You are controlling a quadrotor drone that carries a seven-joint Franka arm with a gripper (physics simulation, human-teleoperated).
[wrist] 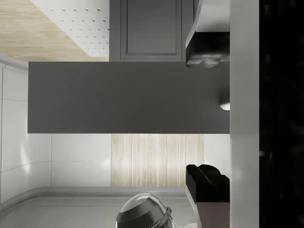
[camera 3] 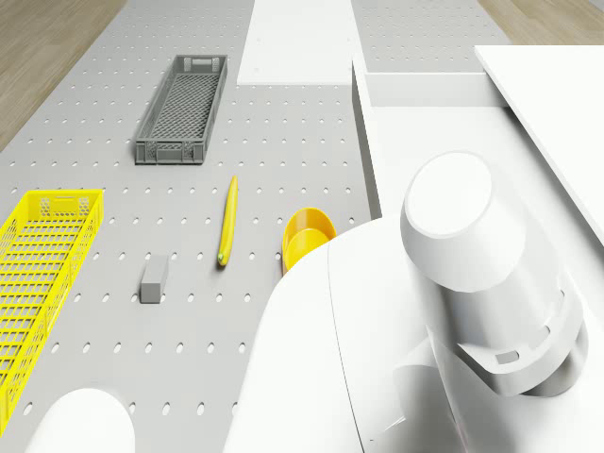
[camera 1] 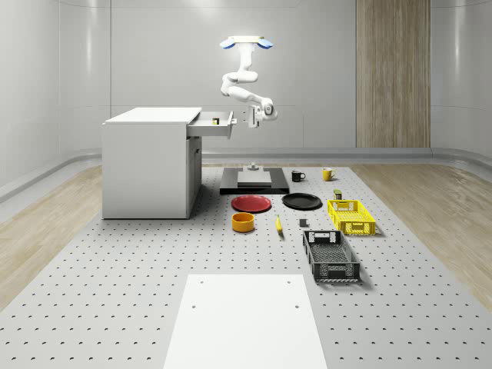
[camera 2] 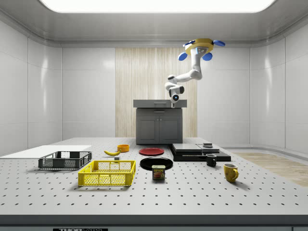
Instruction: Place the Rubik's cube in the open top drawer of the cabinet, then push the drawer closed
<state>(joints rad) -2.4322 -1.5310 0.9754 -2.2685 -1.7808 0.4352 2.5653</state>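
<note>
The white cabinet (camera 1: 146, 161) stands at the whole-scene view's left with its top drawer (camera 1: 212, 127) pulled out. A small coloured object, apparently the Rubik's cube (camera 1: 216, 121), peeks above the drawer's rim. The drone (camera 1: 246, 42) hovers high above the black platform, beside the drawer's front. Its arm bends down and holds my gripper (camera 1: 245, 118) level with the drawer front, a short gap away. In the wrist view my gripper (wrist: 190, 114) is open, its black fingertips (wrist: 206, 47) spread wide with nothing between them, and the dark drawer front (wrist: 128, 97) lies just ahead. From the side, my gripper (camera 2: 174, 102) hangs at the drawer (camera 2: 153, 103).
A black platform (camera 1: 254, 183) lies on the floor under the arm. Past it are a red plate (camera 1: 251, 203), black plate (camera 1: 301, 201), yellow bowl (camera 1: 243, 222), banana (camera 1: 278, 224), yellow crate (camera 1: 350, 216), grey crate (camera 1: 330, 256), two mugs (camera 1: 297, 176) and a can (camera 1: 337, 194).
</note>
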